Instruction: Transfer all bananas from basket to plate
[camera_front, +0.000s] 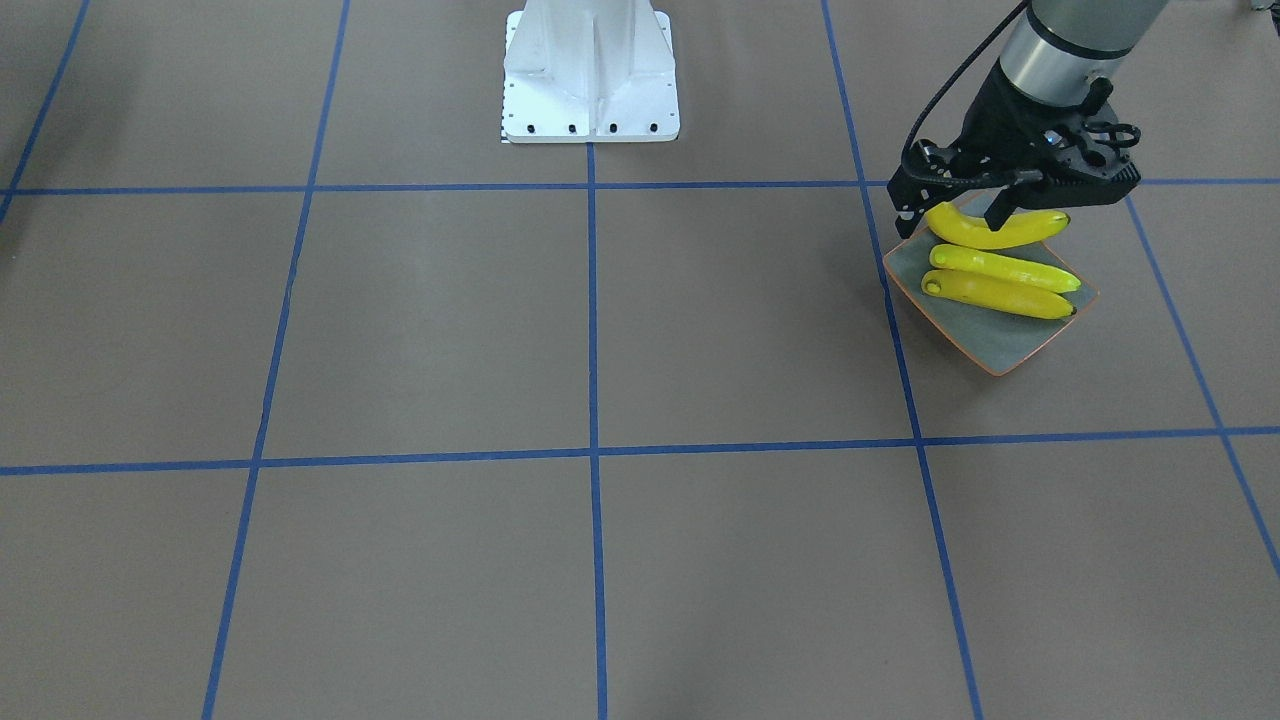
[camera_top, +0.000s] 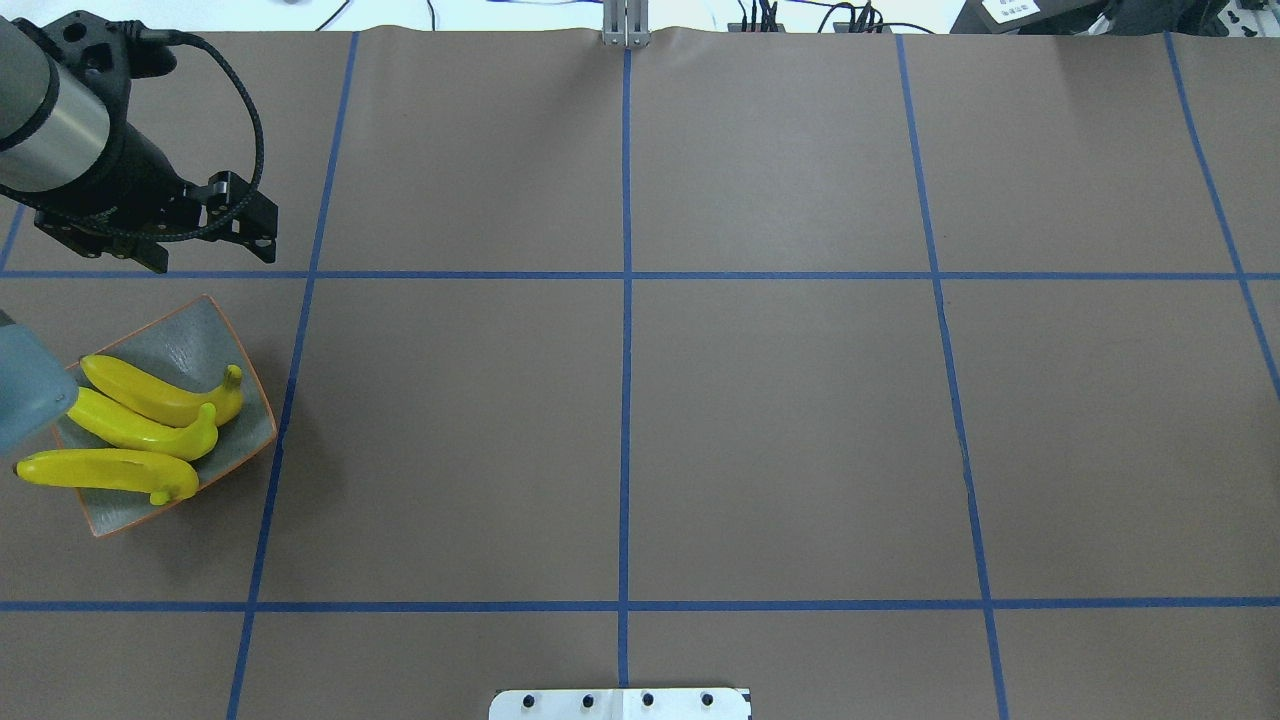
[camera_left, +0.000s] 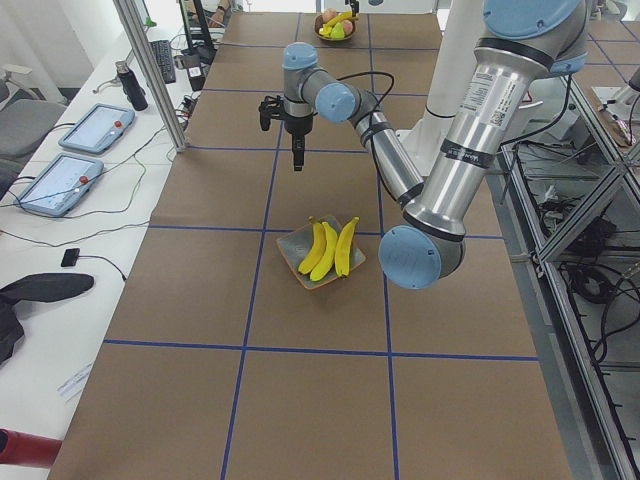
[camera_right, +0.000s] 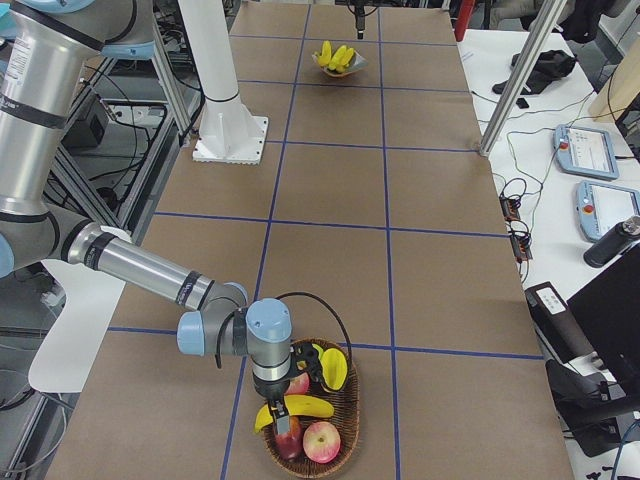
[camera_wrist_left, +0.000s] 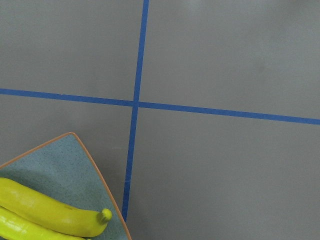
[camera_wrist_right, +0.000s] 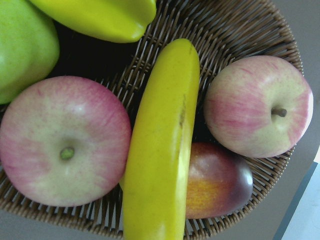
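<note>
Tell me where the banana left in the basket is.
In the right wrist view, the banana lies in the wicker basket between two pink apples, at the end of the table on the robot's right.

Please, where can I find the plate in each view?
Exterior front-facing: plate right, upper half.
Overhead exterior: plate left edge, mid-height.
Exterior left: plate centre.
Exterior right: plate far, top centre.
Left wrist-mounted: plate bottom-left corner.
Right wrist-mounted: not in view.
Shared landmark: yellow bananas lying on it.
</note>
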